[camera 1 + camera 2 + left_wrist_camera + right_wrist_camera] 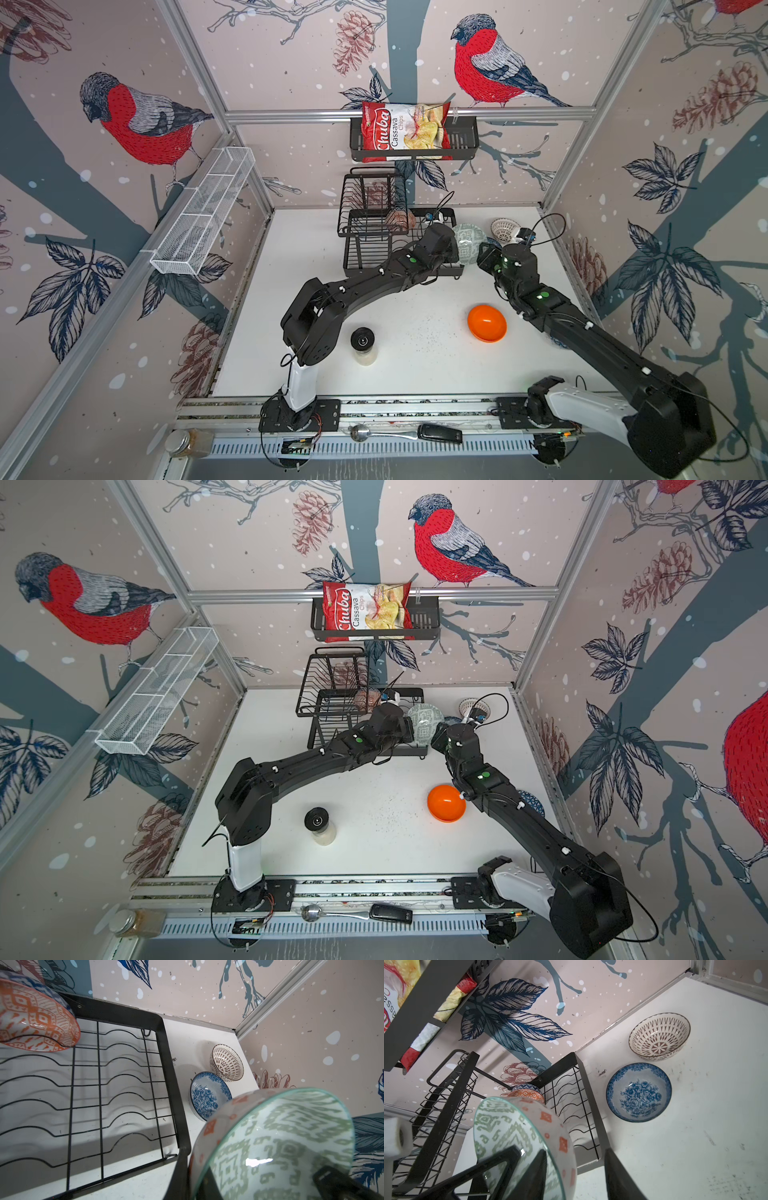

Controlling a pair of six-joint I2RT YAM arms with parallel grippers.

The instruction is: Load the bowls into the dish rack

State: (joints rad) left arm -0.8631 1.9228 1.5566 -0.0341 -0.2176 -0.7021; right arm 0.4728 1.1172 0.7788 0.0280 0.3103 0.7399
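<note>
The left fingers (334, 1181) clamp the rim of the grey-green patterned ceramic bowl (280, 1142), held on edge just right of the black wire dish rack (169, 1068). The right fingers (616, 1172) stand parted beside its wall. The rack's slots lie to the left.

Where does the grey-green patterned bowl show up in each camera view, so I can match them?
In a top view: grey-green patterned bowl near centre, at the dish rack's right end, between the arm tips.
In a top view: same spot.
Left wrist: close foreground, beside the rack's corner.
Right wrist: close foreground, on edge, against the rack.
Shared landmark: the rack's black frame.
</note>
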